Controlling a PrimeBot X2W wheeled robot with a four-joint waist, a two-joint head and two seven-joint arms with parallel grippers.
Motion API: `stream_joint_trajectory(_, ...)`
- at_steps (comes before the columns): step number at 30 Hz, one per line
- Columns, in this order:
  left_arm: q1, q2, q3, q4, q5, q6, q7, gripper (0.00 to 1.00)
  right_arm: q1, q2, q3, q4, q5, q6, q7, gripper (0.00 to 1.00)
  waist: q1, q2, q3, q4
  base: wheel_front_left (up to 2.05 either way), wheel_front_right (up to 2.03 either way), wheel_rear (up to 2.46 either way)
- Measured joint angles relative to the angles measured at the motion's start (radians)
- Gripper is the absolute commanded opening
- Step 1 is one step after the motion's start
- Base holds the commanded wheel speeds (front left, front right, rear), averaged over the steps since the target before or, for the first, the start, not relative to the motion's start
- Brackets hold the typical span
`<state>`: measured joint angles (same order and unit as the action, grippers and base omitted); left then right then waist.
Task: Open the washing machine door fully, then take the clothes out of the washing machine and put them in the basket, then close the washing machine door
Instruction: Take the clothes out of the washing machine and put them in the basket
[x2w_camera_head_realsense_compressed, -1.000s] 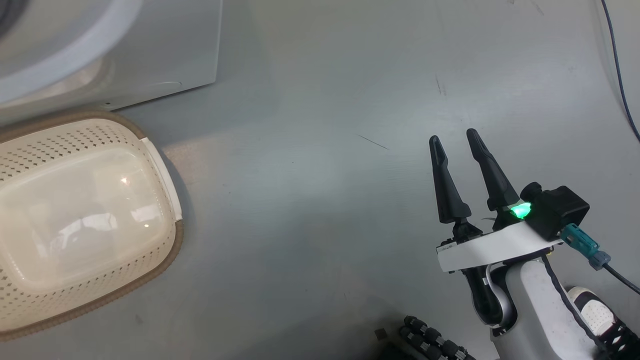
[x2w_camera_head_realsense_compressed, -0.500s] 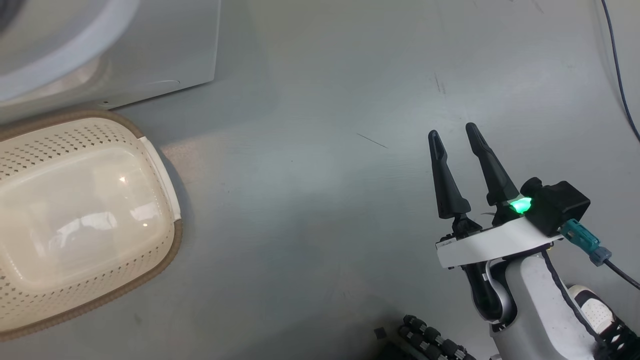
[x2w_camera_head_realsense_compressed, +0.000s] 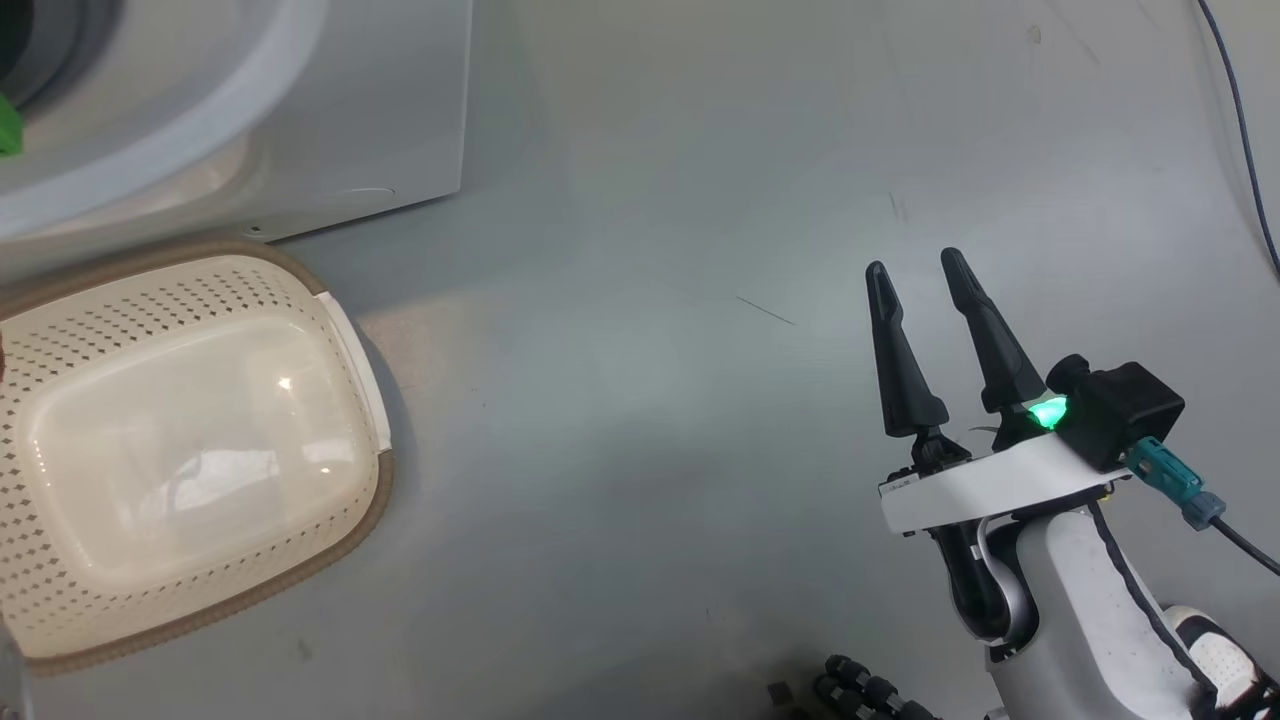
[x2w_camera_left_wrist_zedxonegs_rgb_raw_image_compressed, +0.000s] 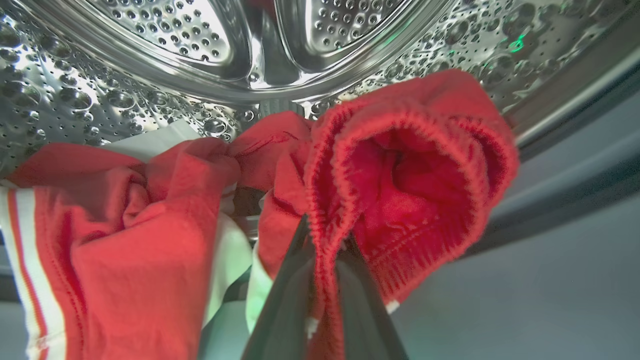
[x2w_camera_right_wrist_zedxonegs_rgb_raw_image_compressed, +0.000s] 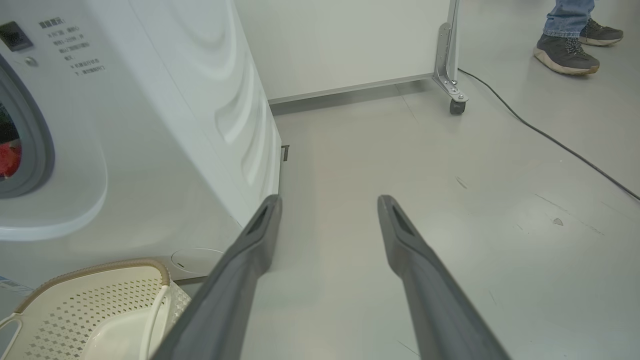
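Inside the washing machine (x2w_camera_left_wrist_zedxonegs_rgb_raw_image_compressed: 150, 40) drum, your left gripper (x2w_camera_left_wrist_zedxonegs_rgb_raw_image_compressed: 325, 234) is pinched nearly closed on the ribbed red edge of the clothes (x2w_camera_left_wrist_zedxonegs_rgb_raw_image_compressed: 410, 190), which pile from 9 to 2 o'clock in the left wrist view. Over the floor (x2w_camera_head_realsense_compressed: 640, 400) at 4 o'clock in the head view, your right gripper (x2w_camera_head_realsense_compressed: 913, 262) holds nothing, fingers spread wide. You have the basket (x2w_camera_head_realsense_compressed: 384, 480) at 8 o'clock there, just beside the machine's white front, which sits at 11 o'clock.
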<state>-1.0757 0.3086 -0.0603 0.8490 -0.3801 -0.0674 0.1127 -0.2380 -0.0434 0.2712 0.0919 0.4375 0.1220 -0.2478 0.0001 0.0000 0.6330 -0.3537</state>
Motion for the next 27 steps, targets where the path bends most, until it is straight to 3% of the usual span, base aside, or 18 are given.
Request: stream_joint_trajectory(27,0.196,-0.145,-0.054,0.061,-0.065,-0.053,-0.273,0.00,0.033,-0.019,-0.042,0.042,-0.022,0.000,-0.001,1.00,0.0000,0.0000,-0.200,0.164,0.00,0.00,0.00)
